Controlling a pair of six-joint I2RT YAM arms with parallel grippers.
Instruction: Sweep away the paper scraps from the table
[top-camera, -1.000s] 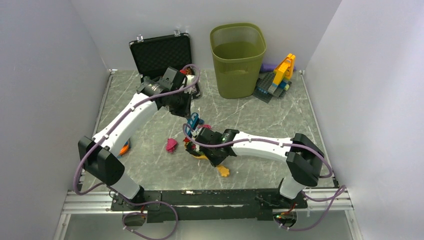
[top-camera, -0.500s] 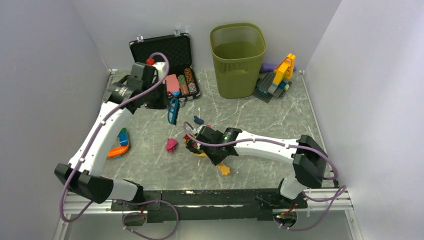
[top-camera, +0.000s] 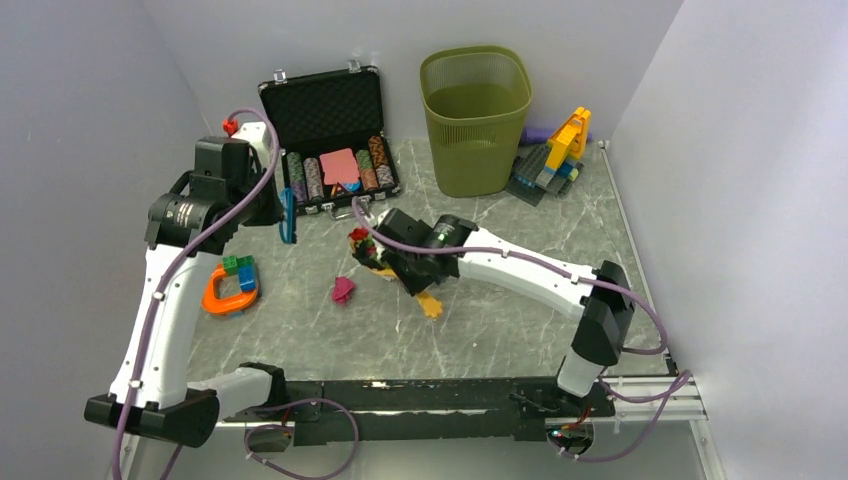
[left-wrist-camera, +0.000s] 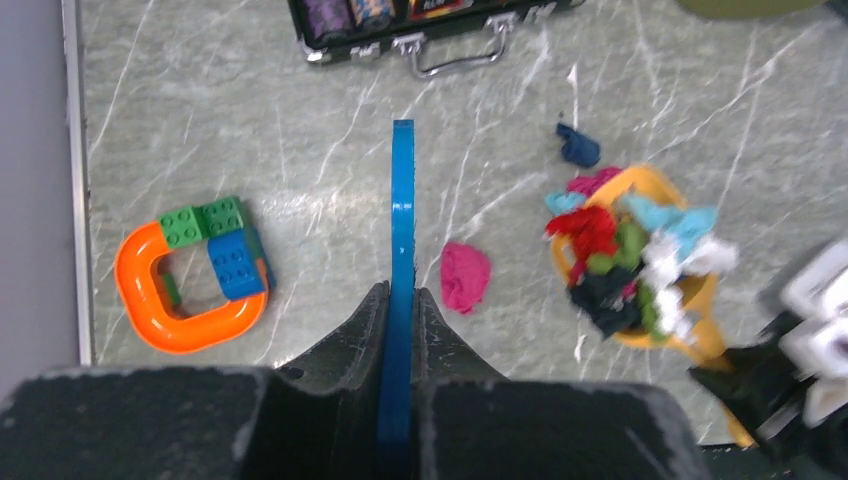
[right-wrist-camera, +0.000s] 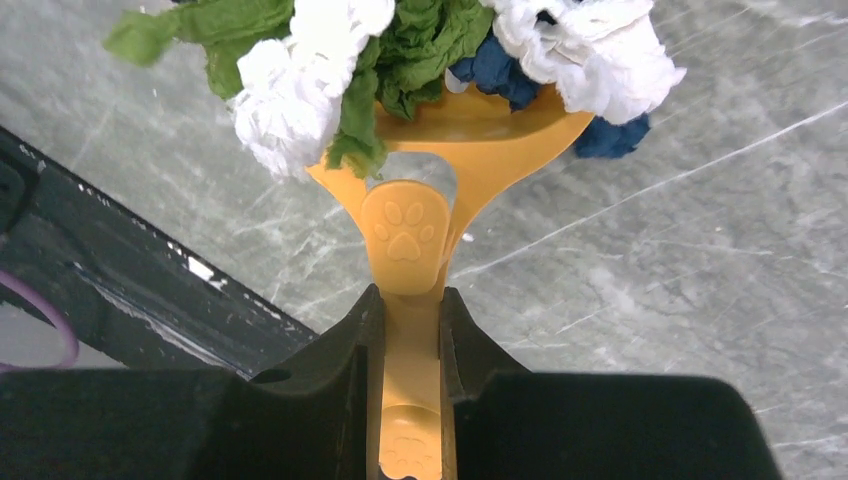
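Several paper scraps (right-wrist-camera: 400, 40) in white, green, navy and red are heaped on a yellow scoop (right-wrist-camera: 470, 120). My right gripper (right-wrist-camera: 405, 295) is shut on the scoop's paw-print handle, mid-table (top-camera: 405, 265). The same heap of paper scraps (left-wrist-camera: 630, 260) shows in the left wrist view. One pink wad (top-camera: 343, 290) lies loose on the table (top-camera: 520, 320), left of the scoop. A navy wad (left-wrist-camera: 578, 146) lies beyond the heap. My left gripper (left-wrist-camera: 400, 290) is shut on a thin blue sweeper blade (left-wrist-camera: 402, 200), held above the table at the left (top-camera: 288, 215).
An open black case of poker chips (top-camera: 335, 150) sits at the back left and a green waste bin (top-camera: 476, 120) at the back centre. Toy bricks (top-camera: 555, 160) are at the back right. An orange ring with bricks (top-camera: 230, 285) lies at the left. Metal rails edge the table.
My left arm has swung left and away from the middle with the blue blade. My right arm has carried the loaded scoop a little back and left. The pink wad has stayed put.
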